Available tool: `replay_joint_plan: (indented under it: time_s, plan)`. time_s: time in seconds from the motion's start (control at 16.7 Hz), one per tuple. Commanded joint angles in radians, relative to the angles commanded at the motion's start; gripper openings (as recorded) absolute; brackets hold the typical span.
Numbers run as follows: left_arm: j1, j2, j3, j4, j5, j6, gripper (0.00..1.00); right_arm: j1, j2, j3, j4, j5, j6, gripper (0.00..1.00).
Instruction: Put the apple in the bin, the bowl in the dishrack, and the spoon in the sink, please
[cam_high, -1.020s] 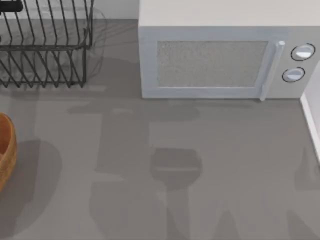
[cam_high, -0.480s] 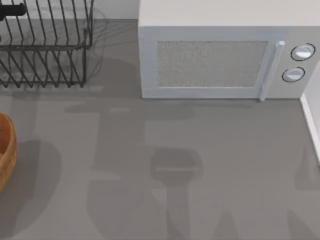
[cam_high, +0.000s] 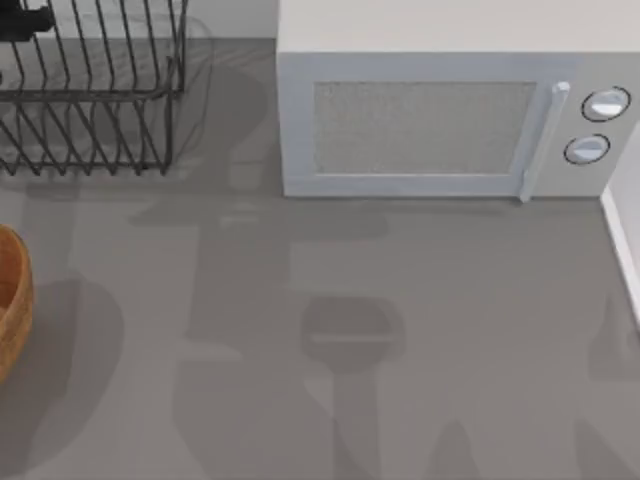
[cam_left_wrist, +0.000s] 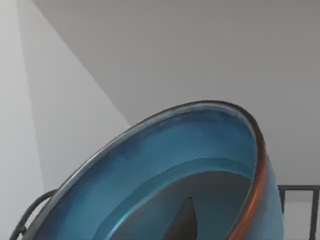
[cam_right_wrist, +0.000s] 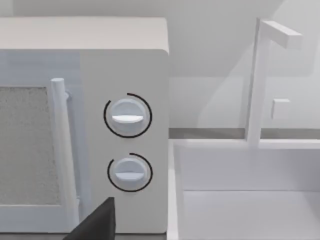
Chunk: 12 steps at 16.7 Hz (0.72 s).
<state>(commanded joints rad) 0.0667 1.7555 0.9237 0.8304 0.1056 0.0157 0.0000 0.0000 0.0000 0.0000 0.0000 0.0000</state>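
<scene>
One bowl (cam_left_wrist: 170, 165) tilted steeply in my left pincer, hanging over dishrack (cam_high: 90, 90) at table's far left corner. Risk: rim clips prongs, bowl slips or lands crooked. Right pincer idle near microwave (cam_right_wrist: 85, 125), can't tell its gap.

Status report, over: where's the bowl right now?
Glossy teal-blue bowl tilted at left wrist, black wire dishrack close behind. Nothing seen blocking.
</scene>
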Motion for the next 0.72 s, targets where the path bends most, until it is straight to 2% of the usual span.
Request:
replay_joint_plan:
  time_s: [0.12, 0.18, 0.72]
  plan:
    - [0.0, 0.0, 0.0, 0.0, 0.0, 0.0, 0.98, 0.0, 0.0, 0.0, 0.0, 0.0, 0.0, 1.0]
    - [0.0, 0.0, 0.0, 0.0, 0.0, 0.0, 1.0, 0.0, 0.0, 0.0, 0.0, 0.0, 0.0, 1.0]
    - [0.002, -0.001, 0.0, 0.0, 0.0, 0.0, 1.0, 0.0, 0.0, 0.0, 0.0, 0.0, 0.0, 1.0]
